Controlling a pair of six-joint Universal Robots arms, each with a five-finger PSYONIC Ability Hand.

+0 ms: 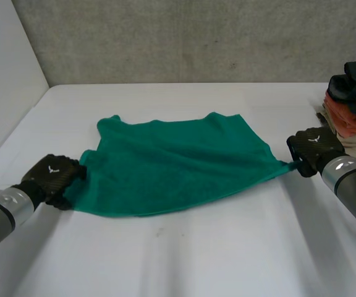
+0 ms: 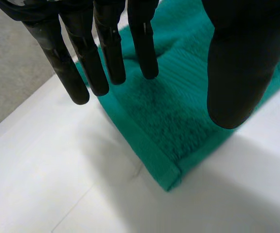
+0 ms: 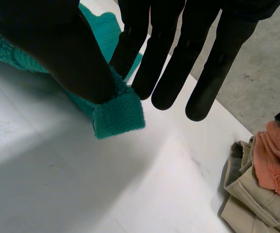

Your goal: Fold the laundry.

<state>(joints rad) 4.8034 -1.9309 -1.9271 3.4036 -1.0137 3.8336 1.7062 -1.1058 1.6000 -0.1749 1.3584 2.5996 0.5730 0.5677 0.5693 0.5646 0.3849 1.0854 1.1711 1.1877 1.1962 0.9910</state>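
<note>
A green towel (image 1: 178, 167) lies spread and slightly rumpled across the middle of the white table (image 1: 184, 247). My left hand (image 1: 51, 176) sits at the towel's near left corner. In the left wrist view its fingers (image 2: 81, 63) are straight and the thumb stands apart, hovering over the towel corner (image 2: 169, 145), which lies flat on the table unheld. My right hand (image 1: 314, 148) is at the towel's right corner. In the right wrist view its thumb (image 3: 67, 48) pinches that corner (image 3: 118, 116) against the fingers, pulling it out to a point.
A pile of folded clothes (image 1: 351, 105), dark, salmon and beige, stands at the table's far right, close behind my right hand; the beige and salmon pieces (image 3: 261, 184) lie beyond its fingertips. A grey wall (image 1: 184, 37) bounds the back.
</note>
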